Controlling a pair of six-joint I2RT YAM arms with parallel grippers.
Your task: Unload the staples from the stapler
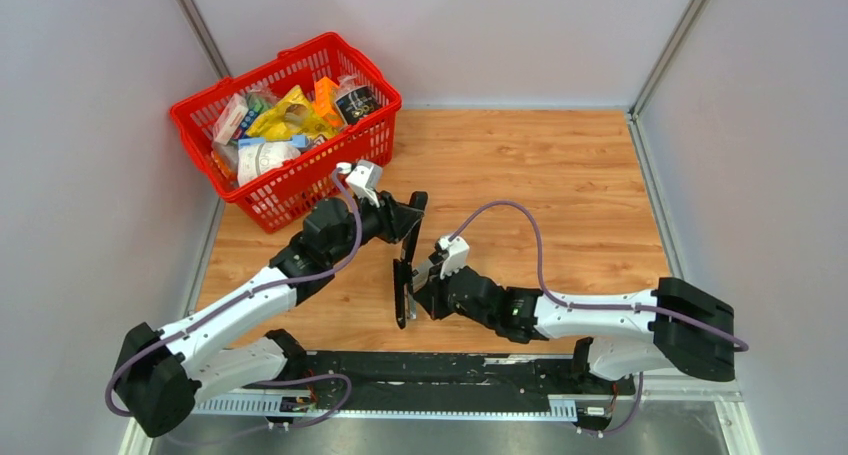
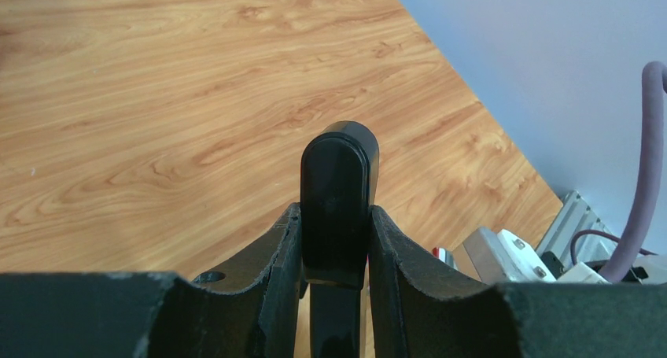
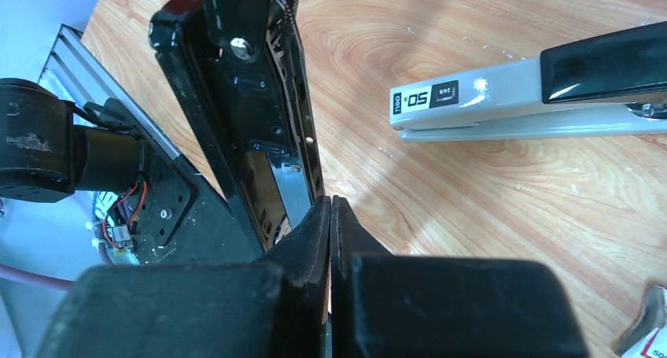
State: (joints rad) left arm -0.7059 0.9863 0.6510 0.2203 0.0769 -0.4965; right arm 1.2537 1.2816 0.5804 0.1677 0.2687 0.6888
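The stapler point(image 1: 408, 260) is swung open and held above the table between both arms. My left gripper point(image 1: 418, 213) is shut on its black top arm point(image 2: 338, 185), whose rounded end sticks out past the fingers point(image 2: 389, 240). In the right wrist view I see the open black channel with a shiny rail inside point(image 3: 252, 122) and a second, grey stapler labelled "50" point(image 3: 472, 106). My right gripper point(image 3: 330, 204) is shut, its tips against the channel's near edge, and nothing shows between them. It sits beside the stapler's lower half in the top view point(image 1: 412, 287). I cannot make out any staples.
A red basket point(image 1: 262, 200) full of packets stands at the back left, just behind the left wrist. A corner of a white-and-red box point(image 3: 645, 330) lies at the bottom right of the right wrist view. Grey walls close the wooden table point(image 1: 560, 175) on three sides.
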